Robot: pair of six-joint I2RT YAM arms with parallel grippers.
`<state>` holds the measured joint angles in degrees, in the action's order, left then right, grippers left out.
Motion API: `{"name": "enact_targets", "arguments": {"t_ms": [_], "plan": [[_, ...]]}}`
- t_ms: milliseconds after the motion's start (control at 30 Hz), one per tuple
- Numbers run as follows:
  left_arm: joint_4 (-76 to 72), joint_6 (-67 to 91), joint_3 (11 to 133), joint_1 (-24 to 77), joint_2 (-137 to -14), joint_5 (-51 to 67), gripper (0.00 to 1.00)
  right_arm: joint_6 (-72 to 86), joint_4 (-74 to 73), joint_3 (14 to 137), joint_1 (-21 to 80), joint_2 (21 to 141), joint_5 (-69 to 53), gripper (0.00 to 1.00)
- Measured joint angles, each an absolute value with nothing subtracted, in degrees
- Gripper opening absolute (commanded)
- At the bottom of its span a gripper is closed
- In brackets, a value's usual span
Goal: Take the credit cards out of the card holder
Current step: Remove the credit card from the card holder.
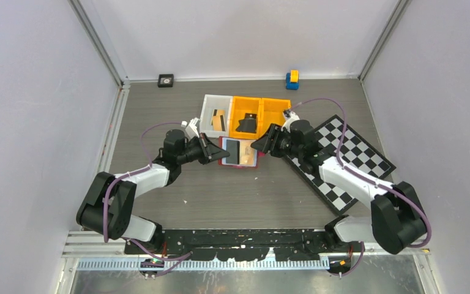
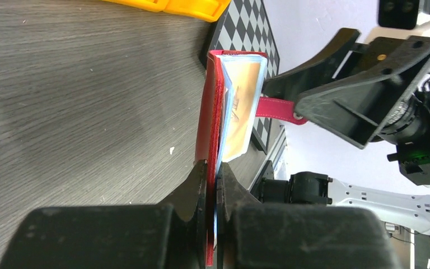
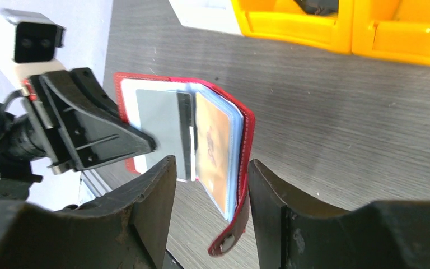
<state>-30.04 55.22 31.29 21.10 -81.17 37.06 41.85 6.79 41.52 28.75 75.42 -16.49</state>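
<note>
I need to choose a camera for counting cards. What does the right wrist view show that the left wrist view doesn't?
Only right wrist: the holder's open inside, with a grey card beside an orange card, and the right pincer open around one flap.
Only left wrist: the holder edge-on, showing the left pincer shut on its red cover, plus the chequered board.
Both: holder, orange card, yellow bins, both pincers.
</note>
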Motion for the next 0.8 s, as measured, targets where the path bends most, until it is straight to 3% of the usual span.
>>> {"name": "enact_targets", "arguments": {"t_ms": [267,467,800], "plan": [[-31.3,56.6,30.6,21.1,-81.1,37.0,0.00,40.9,10.2,40.7,28.8,69.4,-16.9,0.50],[-34.5,58.8,30.0,21.1,-81.1,37.7,0.00,43.0,13.7,40.8,28.8,76.6,-22.6,0.41],[-43.5,65.5,29.1,21.1,-81.1,40.8,0.00,50.1,26.0,40.5,28.8,83.5,-32.1,0.41]]}}
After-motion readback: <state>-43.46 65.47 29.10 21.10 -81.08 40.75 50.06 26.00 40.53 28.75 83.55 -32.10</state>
